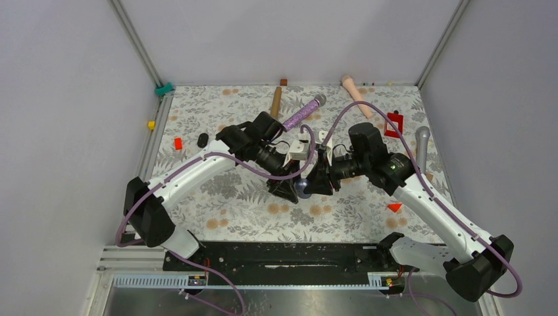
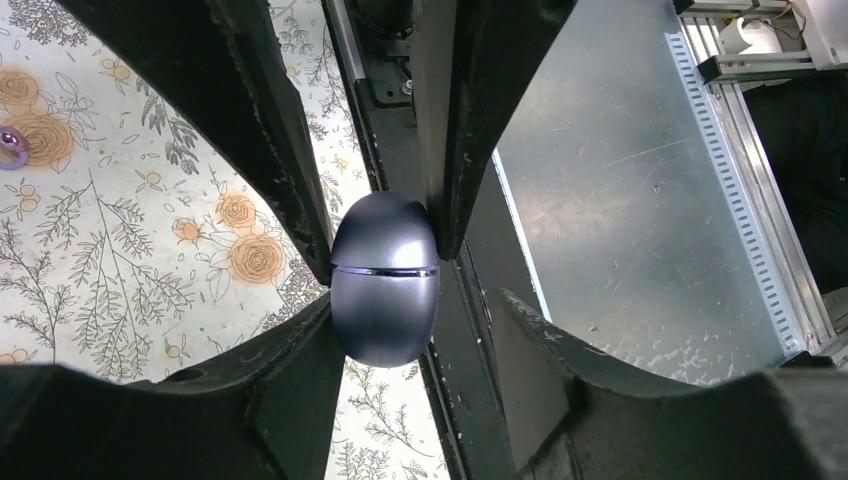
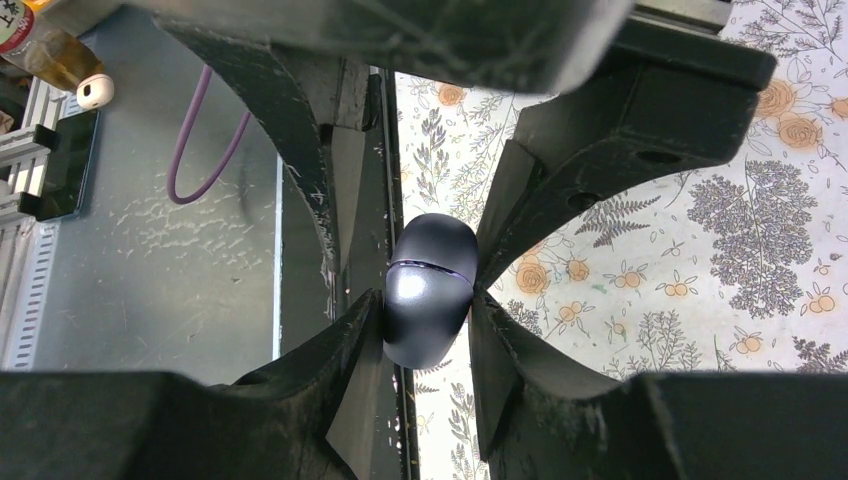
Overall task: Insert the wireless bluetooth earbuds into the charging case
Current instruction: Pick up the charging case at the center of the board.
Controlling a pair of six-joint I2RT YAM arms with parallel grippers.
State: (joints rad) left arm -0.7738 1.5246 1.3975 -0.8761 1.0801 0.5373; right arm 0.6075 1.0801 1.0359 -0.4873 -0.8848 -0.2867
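The charging case (image 1: 303,187) is a dark grey egg shape with its seam closed, held above the floral mat between both grippers. My right gripper (image 1: 314,183) is shut on it; in the right wrist view (image 3: 427,305) both fingers press the case (image 3: 430,290). My left gripper (image 1: 291,187) is open. In the left wrist view (image 2: 412,308) one finger (image 2: 290,350) touches the case (image 2: 385,285) and the other stands well apart. A tiny lilac earbud (image 2: 11,147) lies on the mat. A small black bean-shaped piece (image 1: 202,139) lies at the left; I cannot tell if it is an earbud.
Microphones lie at the back: purple (image 1: 304,112), brown (image 1: 276,102), pink (image 1: 355,92), and silver (image 1: 422,141) at the right. Small red blocks (image 1: 177,143) (image 1: 393,124) (image 1: 395,207) lie on the mat. A metal base plate (image 2: 640,200) runs along the near edge.
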